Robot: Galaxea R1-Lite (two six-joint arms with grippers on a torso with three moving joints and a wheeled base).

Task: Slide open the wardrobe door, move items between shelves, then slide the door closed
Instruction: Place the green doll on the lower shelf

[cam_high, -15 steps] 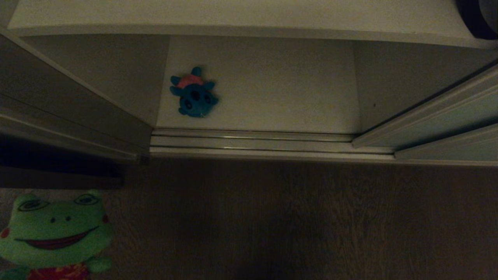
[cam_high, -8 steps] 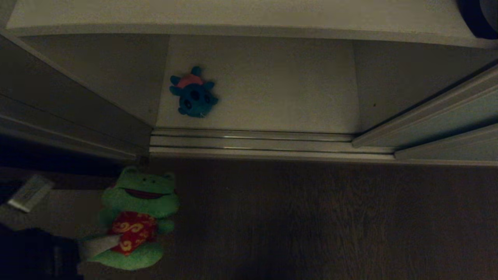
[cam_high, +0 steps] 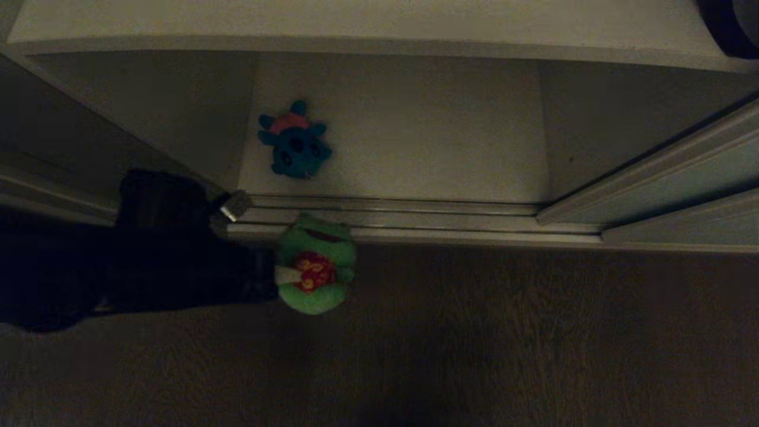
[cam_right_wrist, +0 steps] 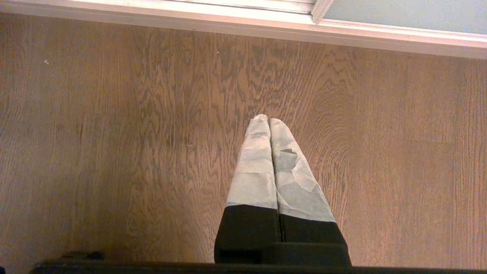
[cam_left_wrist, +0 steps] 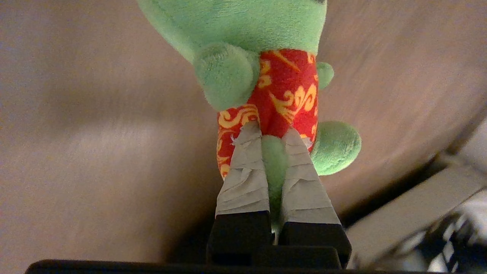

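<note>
My left gripper (cam_high: 286, 276) reaches in from the left, shut on the green plush toy (cam_high: 314, 279) in red flowered shorts. It holds the toy over the floor, just in front of the door tracks. The left wrist view shows the taped fingers (cam_left_wrist: 247, 179) pinching a green leg of the toy (cam_left_wrist: 289, 87). The teal-blue plush (cam_high: 295, 142) with a pink tuft lies on the lower white shelf (cam_high: 427, 142), at its left side. The upper shelf (cam_high: 356, 24) runs across the top. The sliding wardrobe door (cam_high: 699, 172) stands pushed aside to the right. My right gripper (cam_right_wrist: 265, 121) is shut and empty above the floor.
Metal door tracks (cam_high: 415, 216) run along the wardrobe's front edge. Dark wooden floor (cam_high: 486, 338) fills the foreground. The wardrobe's left side panel (cam_high: 77, 142) slants in beside my left arm. A dark round object (cam_high: 726, 26) sits at the upper shelf's right end.
My left arm has swung in from the lower left, carrying the green plush away from the camera to just in front of the tracks. The teal plush and the door have not moved.
</note>
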